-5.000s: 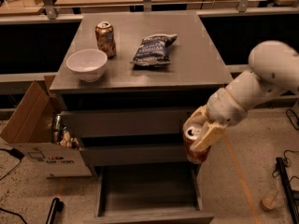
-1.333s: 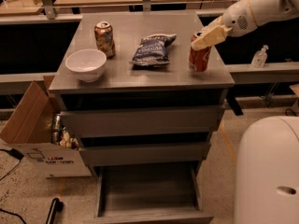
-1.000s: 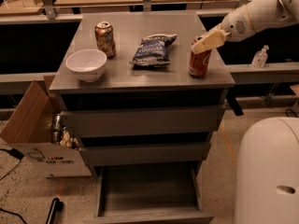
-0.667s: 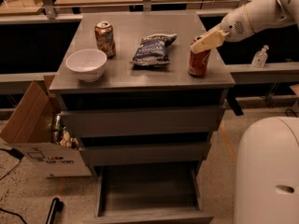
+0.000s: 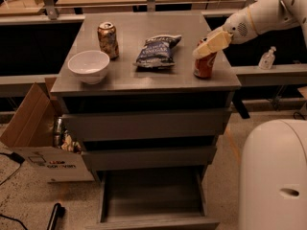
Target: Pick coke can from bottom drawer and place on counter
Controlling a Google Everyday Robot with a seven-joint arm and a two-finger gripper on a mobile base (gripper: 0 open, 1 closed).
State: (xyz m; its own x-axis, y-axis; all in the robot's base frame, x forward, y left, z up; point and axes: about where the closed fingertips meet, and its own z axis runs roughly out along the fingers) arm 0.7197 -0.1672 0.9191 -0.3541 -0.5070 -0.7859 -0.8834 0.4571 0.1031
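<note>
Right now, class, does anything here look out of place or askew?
Only the bottom drawer, which stands pulled open. The coke can is upright near the right edge of the counter, with the end effector at its top.

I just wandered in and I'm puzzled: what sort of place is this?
Probably a robot test lab, not a home: a lone drawer cabinet on speckled floor, a cardboard box beside it, and the gripper at a coke can on its counter.
</note>
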